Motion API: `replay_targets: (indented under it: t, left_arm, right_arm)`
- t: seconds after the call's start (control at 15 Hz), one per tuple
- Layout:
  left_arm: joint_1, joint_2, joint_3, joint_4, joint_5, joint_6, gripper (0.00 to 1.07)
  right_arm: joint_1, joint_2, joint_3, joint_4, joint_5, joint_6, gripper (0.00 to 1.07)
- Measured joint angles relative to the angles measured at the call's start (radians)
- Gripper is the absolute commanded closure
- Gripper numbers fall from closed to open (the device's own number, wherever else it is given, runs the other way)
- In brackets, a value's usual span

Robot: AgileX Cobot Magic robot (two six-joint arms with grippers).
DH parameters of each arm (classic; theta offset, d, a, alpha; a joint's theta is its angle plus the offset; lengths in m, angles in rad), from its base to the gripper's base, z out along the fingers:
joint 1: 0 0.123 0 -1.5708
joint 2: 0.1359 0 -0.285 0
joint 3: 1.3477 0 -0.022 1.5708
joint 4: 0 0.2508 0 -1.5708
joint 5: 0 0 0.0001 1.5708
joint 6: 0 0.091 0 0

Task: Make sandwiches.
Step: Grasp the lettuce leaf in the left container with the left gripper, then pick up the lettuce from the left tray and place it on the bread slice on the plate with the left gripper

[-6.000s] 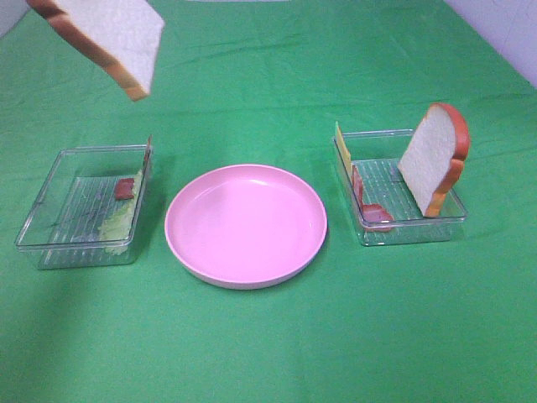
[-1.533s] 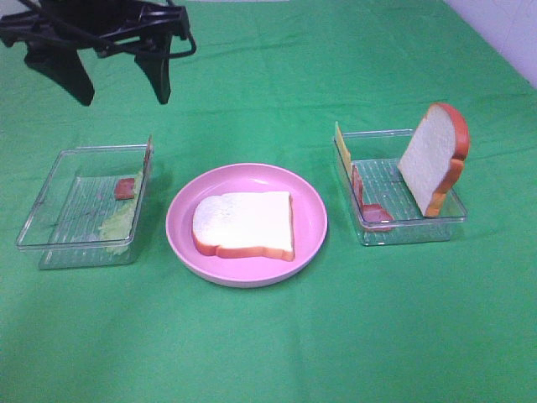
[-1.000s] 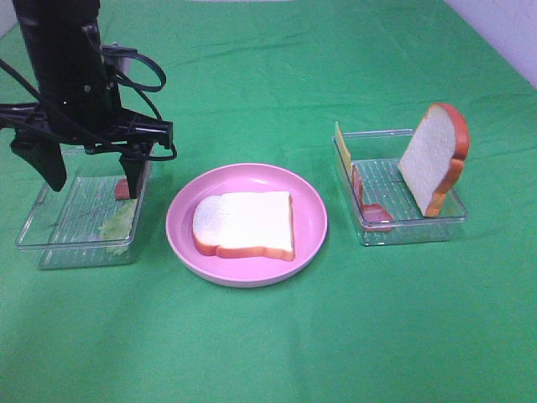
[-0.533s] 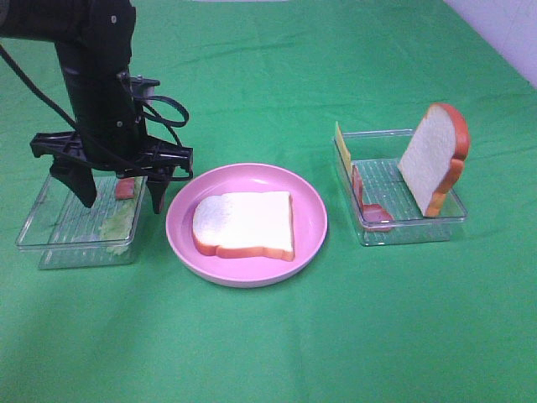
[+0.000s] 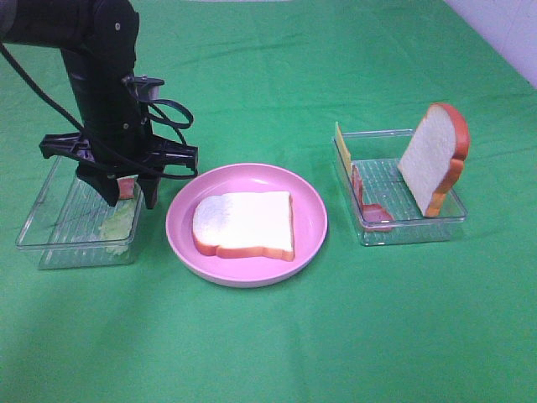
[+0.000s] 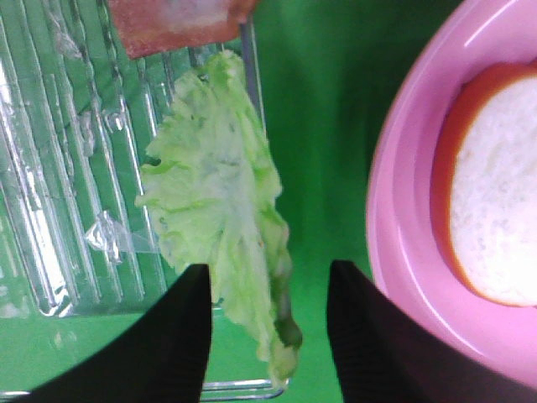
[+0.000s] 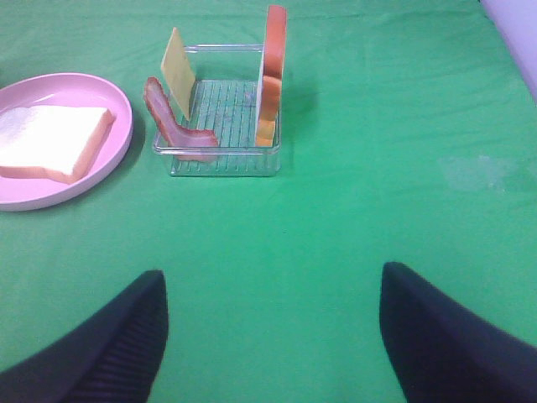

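One bread slice (image 5: 243, 224) is on the plate (image 5: 312, 210) — the rest waits. The left claw (image 6: 268, 277) is apart, around the lettuce (image 6: 214, 201).

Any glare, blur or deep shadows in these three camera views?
Exterior high: even light and sharp, with only a thin shadow under the plate. Left wrist: the lettuce is crisp, there are white glints on the tray ribs, and the jaws are dark and soft-edged. Right wrist: the jaws are blurred black shapes, while the far tray and upright bread are sharp.
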Motion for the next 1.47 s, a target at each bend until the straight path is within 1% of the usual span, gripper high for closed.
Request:
replay_targets:
  t: [0.07,0.13,0.27,0.4,0.47,0.93,1.13,1.27,1.4,1.47]
  left_arm:
    - [0.000,0.000,0.000,0.000,0.000,0.000,0.79]
    - [0.000,0.000,0.000,0.004,0.000,0.000,0.82]
    - [0.000,0.000,0.000,0.005,-0.010,0.000,0.92]
    - [0.000,0.000,0.000,0.006,-0.027,0.000,1.04]
    - [0.000,0.000,0.000,0.006,-0.027,0.000,1.07]
    - [0.000,-0.019,0.000,-0.002,0.006,0.002,1.07]
    - [0.000,-0.112,0.000,-0.017,0.008,0.002,1.07]
    - [0.000,-0.166,0.000,-0.055,0.011,0.004,1.07]
    - [0.000,-0.186,0.000,-0.102,0.010,0.030,1.07]
    - [0.000,-0.192,0.000,-0.254,-0.024,0.122,1.07]
  right_arm:
    - [0.000,0.000,0.000,0.000,0.000,0.000,0.39]
    - [0.000,0.000,0.000,0.000,0.000,0.000,0.39]
    - [0.000,0.000,0.000,0.000,0.000,0.000,0.39]
    - [0.000,0.000,0.000,0.000,0.000,0.000,0.39]
    - [0.000,0.000,0.000,0.000,0.000,0.000,0.39]
    - [0.000,0.000,0.000,0.000,0.000,0.000,0.39]
    - [0.000,0.000,0.000,0.000,0.000,0.000,0.39]
    - [0.000,0.000,0.000,0.000,0.000,0.000,0.39]
    - [0.000,0.000,0.000,0.000,0.000,0.000,0.39]
    - [0.000,0.000,0.000,0.000,0.000,0.000,0.39]
